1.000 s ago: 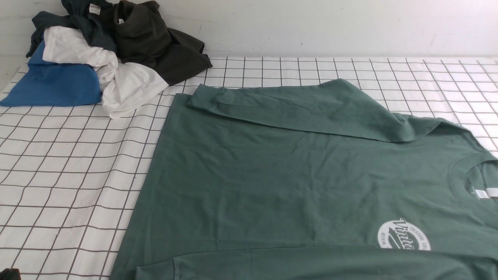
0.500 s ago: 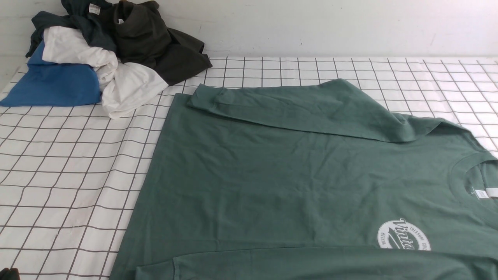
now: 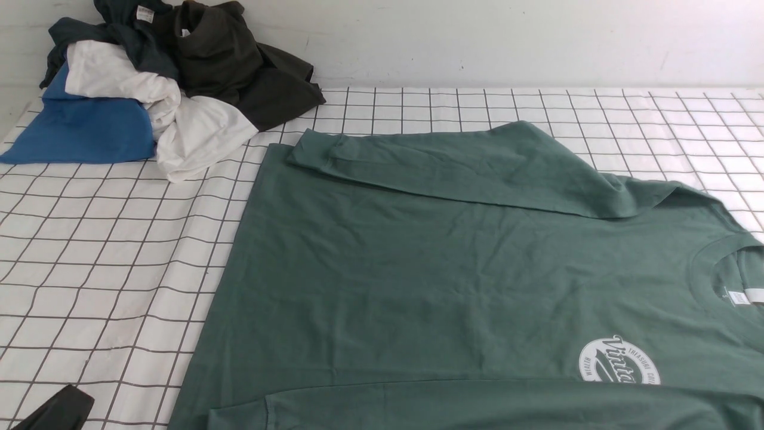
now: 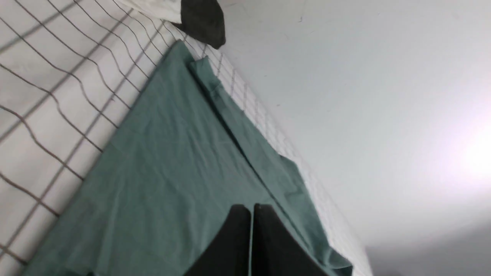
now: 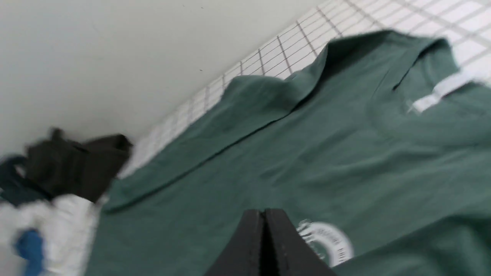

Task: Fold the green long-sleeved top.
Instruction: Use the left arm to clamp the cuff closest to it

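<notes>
White grid-patterned tabletop (image 3: 107, 263) carries green long-sleeved top (image 3: 453, 269) spread out centre to right, plus heap of clothes (image 3: 119, 77), blue, white and dark, in far left corner.

left gripper (image 3: 74, 397) pushed farther into the front view, near-left corner

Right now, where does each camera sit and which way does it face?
Front view: between the arms, facing forward at the green long-sleeved top and clothes pile; a dark bit of left arm shows.
Left wrist view: on that wrist, looking along the top toward the wall, past the shut left gripper.
Right wrist view: on that wrist, looking over the white logo, past the shut right gripper.
Both wrist views share the folded-in sleeve.
</notes>
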